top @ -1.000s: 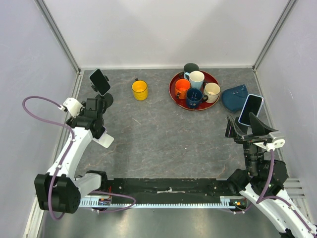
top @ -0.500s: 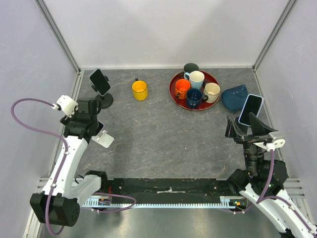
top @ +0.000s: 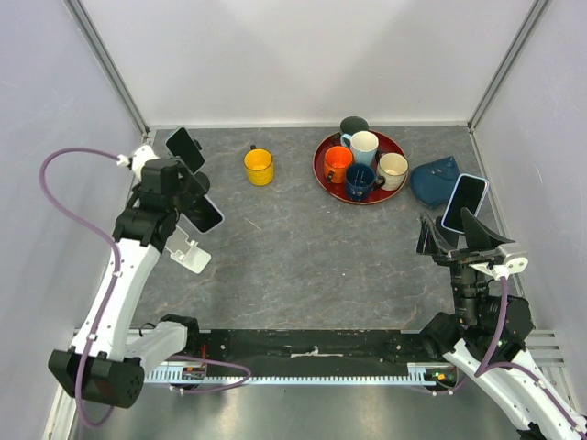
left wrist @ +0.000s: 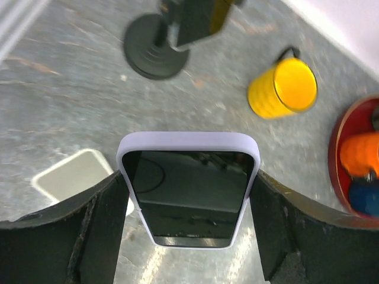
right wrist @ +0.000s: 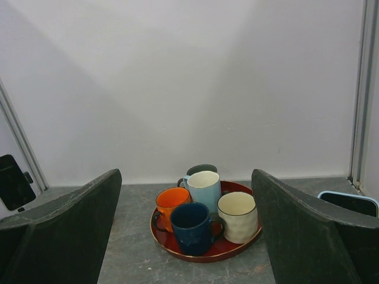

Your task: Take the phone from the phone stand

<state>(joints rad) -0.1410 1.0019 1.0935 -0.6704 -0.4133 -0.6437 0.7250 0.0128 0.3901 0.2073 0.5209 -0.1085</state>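
My left gripper point(top: 195, 203) is shut on a phone in a pale lilac case point(top: 205, 214), screen up, and holds it in the air above the table. In the left wrist view the phone point(left wrist: 188, 188) sits crosswise between my fingers point(left wrist: 89, 225). The white phone stand point(top: 190, 253) stands bare on the table just below and left of the phone; it also shows in the left wrist view point(left wrist: 77, 176). My right gripper point(top: 456, 236) is open and empty at the right side, far from the stand.
A second dark phone point(top: 183, 148) sits on a black round-based stand point(left wrist: 156, 54) at the back left. A yellow mug point(top: 259, 167) and a red tray point(top: 323, 174) holding several mugs stand at the back. A blue-cased phone point(top: 464, 203) and a blue pouch point(top: 434, 180) are right.
My left gripper has risen from the white stand and swung back and right. The lilac-cased phone, hidden under it before, now shows in its grip, off the stand. The right arm has not moved.
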